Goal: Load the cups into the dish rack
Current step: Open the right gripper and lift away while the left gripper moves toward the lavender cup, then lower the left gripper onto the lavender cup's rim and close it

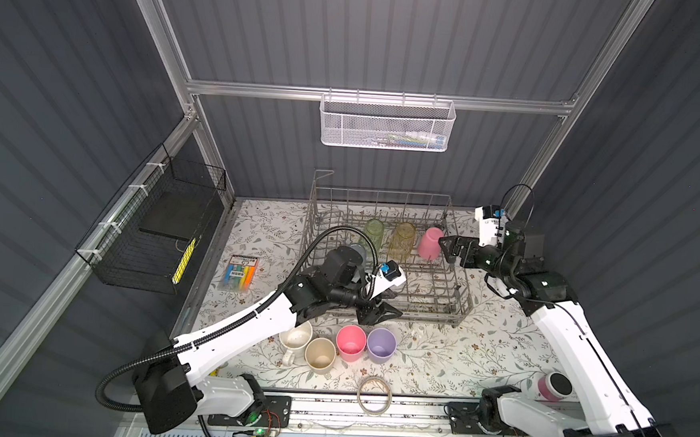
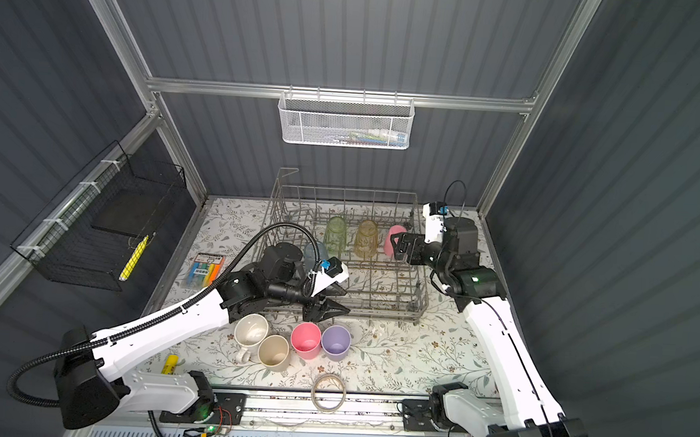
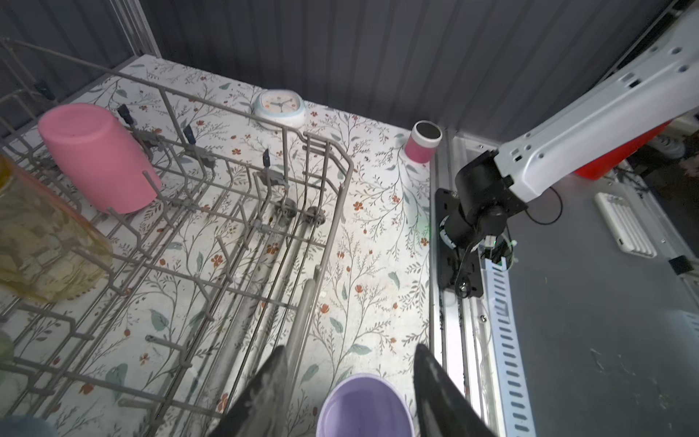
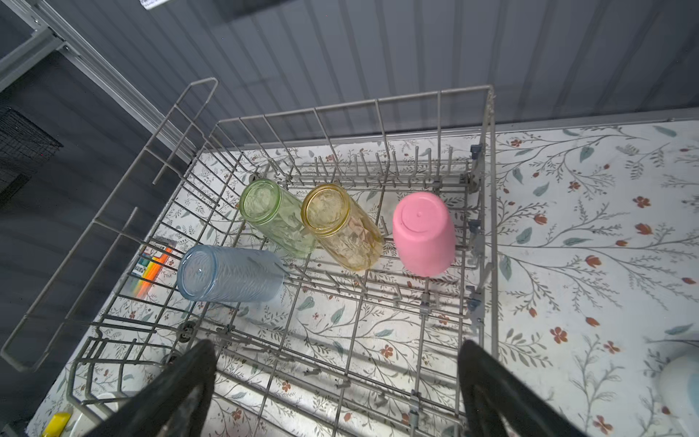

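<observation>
Four cups are already sitting in the dish rack (image 1: 427,282), and four more are standing on the desk (image 1: 477,352). Inside the rack, the green tumbler (image 4: 272,215), the amber tumbler (image 4: 340,227) and the first pink cup (image 4: 423,234) are leaning in a row near the back, and the pink one is showing its bottom. The blue tumbler (image 4: 230,274) is lying closer to its side, in front of the green one toward the left. On the desk, just in front of the rack, the white mug (image 1: 296,339), the beige cup (image 1: 320,353), the second pink cup (image 1: 350,342) and the lilac cup (image 1: 381,345) are standing mouth up in a close row. The left hand (image 1: 380,313) is hanging over the rack's front edge, near the lilac cup and not touching it, with its fingers partly spread and nothing between them. The right hand (image 1: 444,248) is hovering over the rack's right side, just beside the first pink cup, with its fingers spread wide and holding nothing.
</observation>
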`<action>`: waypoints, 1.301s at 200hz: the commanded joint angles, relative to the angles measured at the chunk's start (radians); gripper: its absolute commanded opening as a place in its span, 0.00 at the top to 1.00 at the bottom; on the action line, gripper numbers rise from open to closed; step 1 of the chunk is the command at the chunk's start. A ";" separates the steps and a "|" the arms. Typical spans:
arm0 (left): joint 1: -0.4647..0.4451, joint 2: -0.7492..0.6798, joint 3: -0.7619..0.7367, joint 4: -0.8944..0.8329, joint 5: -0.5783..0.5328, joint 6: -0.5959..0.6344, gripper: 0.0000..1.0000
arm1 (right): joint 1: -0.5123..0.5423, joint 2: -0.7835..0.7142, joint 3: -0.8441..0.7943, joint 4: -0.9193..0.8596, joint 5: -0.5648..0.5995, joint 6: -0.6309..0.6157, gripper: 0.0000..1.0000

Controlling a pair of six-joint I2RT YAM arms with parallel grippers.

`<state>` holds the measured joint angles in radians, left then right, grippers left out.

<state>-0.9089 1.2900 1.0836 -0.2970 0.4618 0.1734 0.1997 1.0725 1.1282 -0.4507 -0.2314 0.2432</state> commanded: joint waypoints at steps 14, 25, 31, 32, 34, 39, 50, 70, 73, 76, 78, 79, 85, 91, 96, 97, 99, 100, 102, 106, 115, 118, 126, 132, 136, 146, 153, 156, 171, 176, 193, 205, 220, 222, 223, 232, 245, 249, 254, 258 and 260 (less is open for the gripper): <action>-0.095 -0.012 0.035 -0.136 -0.220 0.056 0.46 | 0.001 -0.038 -0.061 0.035 0.030 0.010 0.01; -0.126 -0.003 0.035 -0.156 -0.254 0.057 0.46 | 0.000 -0.042 -0.076 0.037 0.034 0.014 0.01; -0.140 0.000 0.035 -0.165 -0.264 0.056 0.46 | 0.001 -0.047 -0.083 0.038 0.036 0.017 0.01; -0.142 0.000 0.035 -0.167 -0.266 0.056 0.46 | 0.001 -0.047 -0.084 0.039 0.036 0.017 0.01; -0.146 0.002 0.034 -0.170 -0.269 0.054 0.46 | 0.001 -0.048 -0.087 0.040 0.036 0.019 0.01; -0.156 0.005 0.031 -0.175 -0.277 0.051 0.47 | 0.000 -0.052 -0.093 0.044 0.036 0.020 0.01; -0.177 0.006 0.022 -0.184 -0.298 0.045 0.47 | 0.001 -0.060 -0.105 0.047 0.037 0.024 0.01; -0.205 0.009 -0.001 -0.196 -0.334 0.032 0.48 | 0.001 -0.072 -0.125 0.055 0.040 0.028 0.01; -0.208 0.009 -0.004 -0.198 -0.337 0.031 0.49 | 0.000 -0.073 -0.127 0.055 0.040 0.028 0.01; -0.211 0.010 -0.005 -0.199 -0.342 0.029 0.49 | 0.001 -0.074 -0.129 0.055 0.041 0.030 0.01; -0.214 0.011 -0.008 -0.199 -0.346 0.028 0.49 | 0.001 -0.075 -0.131 0.055 0.041 0.030 0.01; -0.216 0.011 -0.009 -0.201 -0.348 0.028 0.49 | 0.001 -0.075 -0.132 0.056 0.041 0.030 0.01; -0.223 0.014 -0.016 -0.202 -0.363 0.027 0.50 | 0.001 -0.075 -0.134 0.054 0.041 0.031 0.01; -0.231 0.018 -0.021 -0.208 -0.374 0.025 0.50 | 0.001 -0.076 -0.138 0.053 0.041 0.032 0.01; -0.235 0.023 -0.024 -0.212 -0.380 0.025 0.50 | 0.001 -0.077 -0.141 0.053 0.041 0.033 0.01; -0.238 0.024 -0.024 -0.213 -0.381 0.025 0.50 | 0.001 -0.077 -0.141 0.052 0.041 0.033 0.01; -0.240 0.026 -0.024 -0.214 -0.385 0.024 0.51 | 0.001 -0.077 -0.141 0.052 0.041 0.032 0.01; -0.241 0.027 -0.024 -0.214 -0.386 0.023 0.51 | 0.000 -0.077 -0.141 0.052 0.041 0.033 0.01; -0.244 0.029 -0.026 -0.217 -0.389 0.023 0.51 | 0.000 -0.077 -0.143 0.052 0.041 0.032 0.01; -0.247 0.035 -0.027 -0.223 -0.395 0.024 0.51 | 0.001 -0.077 -0.145 0.053 0.041 0.035 0.01; -0.256 0.049 -0.028 -0.235 -0.409 0.021 0.51 | 0.001 -0.078 -0.149 0.053 0.040 0.037 0.01; -0.259 0.055 -0.027 -0.237 -0.412 0.021 0.52 | 0.001 -0.078 -0.151 0.054 0.040 0.037 0.01; -0.267 0.070 -0.028 -0.246 -0.426 0.019 0.52 | 0.000 -0.078 -0.154 0.055 0.036 0.040 0.01; -0.273 0.081 -0.027 -0.253 -0.437 0.016 0.52 | 0.001 -0.078 -0.157 0.055 0.037 0.042 0.01; -0.276 0.090 -0.028 -0.258 -0.441 0.015 0.52 | 0.001 -0.080 -0.158 0.054 0.035 0.041 0.01; -0.287 0.110 -0.026 -0.267 -0.460 0.012 0.52 | 0.001 -0.081 -0.164 0.054 0.036 0.043 0.01; -0.294 0.122 -0.023 -0.276 -0.469 0.009 0.52 | 0.001 -0.083 -0.166 0.055 0.036 0.042 0.01; -0.296 0.129 -0.023 -0.279 -0.472 0.009 0.52 | 0.000 -0.084 -0.169 0.054 0.037 0.041 0.01; -0.304 0.146 -0.023 -0.282 -0.477 0.006 0.52 | 0.000 -0.089 -0.175 0.055 0.040 0.038 0.01; -0.306 0.152 -0.023 -0.281 -0.478 0.005 0.52 | 0.000 -0.090 -0.176 0.055 0.041 0.037 0.01; -0.309 0.162 -0.022 -0.283 -0.474 0.003 0.52 | 0.000 -0.091 -0.182 0.050 0.044 0.035 0.01; -0.309 0.167 -0.021 -0.284 -0.472 0.002 0.52 | 0.000 -0.091 -0.186 0.047 0.046 0.033 0.01; -0.312 0.175 -0.022 -0.286 -0.462 0.002 0.52 | 0.000 -0.094 -0.192 0.047 0.046 0.032 0.01; -0.312 0.177 -0.022 -0.286 -0.460 0.002 0.51 | 0.000 -0.095 -0.192 0.047 0.046 0.032 0.01; -0.312 0.178 -0.021 -0.287 -0.460 0.002 0.52 | 0.000 -0.095 -0.192 0.047 0.046 0.031 0.01; -0.314 0.185 -0.021 -0.288 -0.455 0.002 0.52 | 0.000 -0.098 -0.197 0.048 0.049 0.031 0.01; -0.315 0.192 -0.018 -0.288 -0.451 0.001 0.52 | -0.002 -0.101 -0.200 0.048 0.052 0.030 0.01; -0.317 0.195 -0.017 -0.288 -0.448 0.001 0.52 | -0.002 -0.101 -0.201 0.049 0.052 0.030 0.01; -0.315 0.197 -0.016 -0.287 -0.444 0.003 0.52 | -0.002 -0.102 -0.202 0.049 0.052 0.029 0.01; -0.316 0.199 -0.015 -0.289 -0.443 0.003 0.52 | -0.002 -0.102 -0.202 0.049 0.052 0.028 0.01; -0.317 0.199 -0.014 -0.290 -0.442 0.003 0.52 | -0.002 -0.102 -0.203 0.049 0.052 0.028 0.01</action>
<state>-1.2175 1.4601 1.0687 -0.5529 0.0059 0.1837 0.1989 0.9855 0.9367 -0.4122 -0.1913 0.2768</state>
